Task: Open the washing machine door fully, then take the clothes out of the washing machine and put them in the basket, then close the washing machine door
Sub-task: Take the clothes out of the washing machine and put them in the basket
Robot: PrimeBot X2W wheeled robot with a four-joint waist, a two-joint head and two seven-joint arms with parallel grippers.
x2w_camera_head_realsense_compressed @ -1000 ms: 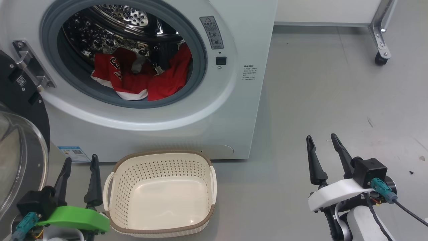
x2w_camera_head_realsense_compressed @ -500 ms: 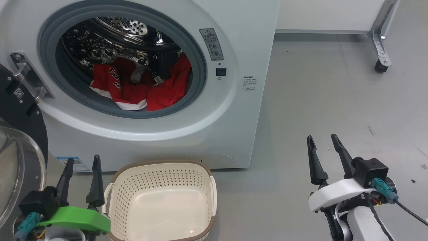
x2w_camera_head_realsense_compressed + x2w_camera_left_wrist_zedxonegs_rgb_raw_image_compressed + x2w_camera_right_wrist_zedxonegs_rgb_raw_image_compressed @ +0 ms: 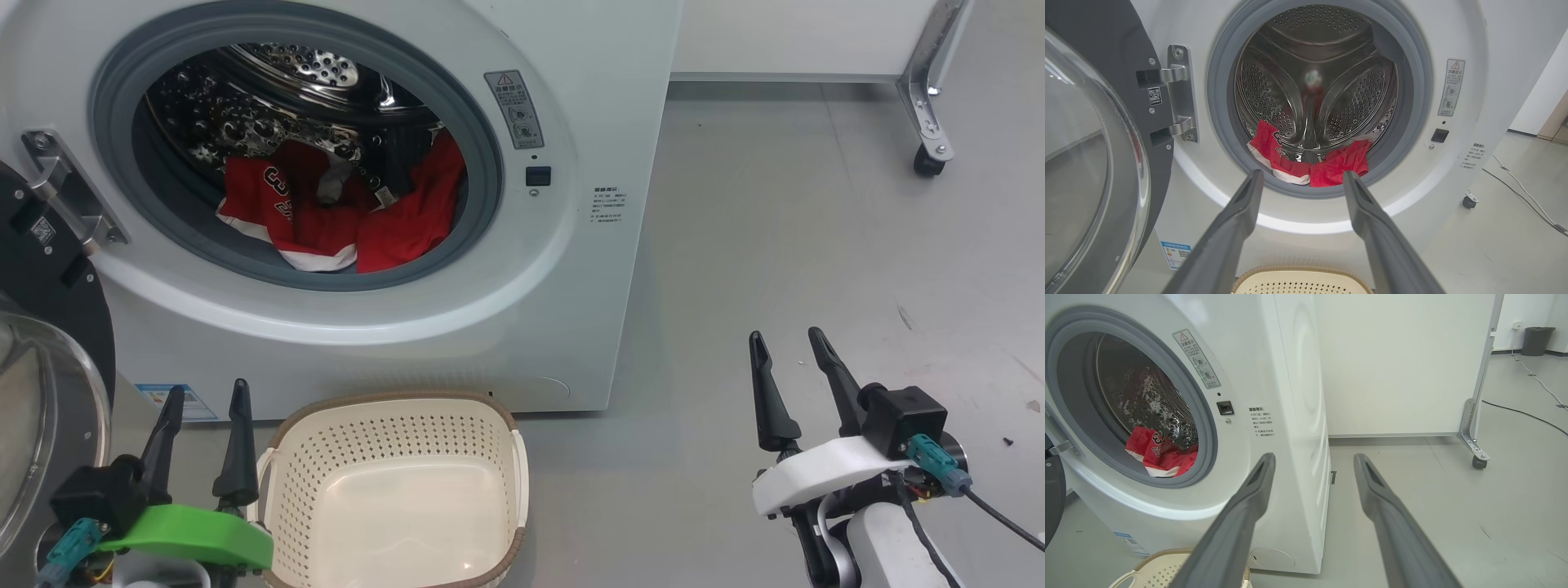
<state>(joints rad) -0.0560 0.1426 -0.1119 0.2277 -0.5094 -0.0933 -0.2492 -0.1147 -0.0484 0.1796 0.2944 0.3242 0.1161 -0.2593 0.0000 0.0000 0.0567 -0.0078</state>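
Since the washing machine door (image 3: 77, 302) stands swung wide on its hinge (image 3: 1182, 94) at the left, we judge the opening step done and the clothes (image 3: 326, 216) next. They sit in the washing machine (image 3: 555, 310), low at the front of the drum (image 3: 1306, 81), just behind the grey rubber ring (image 3: 1218, 106), heap spread side to side. The basket (image 3: 384, 433) is on the floor (image 3: 816, 204) right below the opening, nothing in it. The left gripper (image 3: 207, 390) hovers just left of the basket, jaws wide, holding nothing. The right gripper (image 3: 785, 335) is likewise wide and bare, well off to the machine's right. Key relation: in the left wrist view the red heap lies ahead and up, framed between the left fingers (image 3: 1237, 220), so we call the left arm nearer. The reach goes forward and up over the ring; the right arm would come in at a slant.
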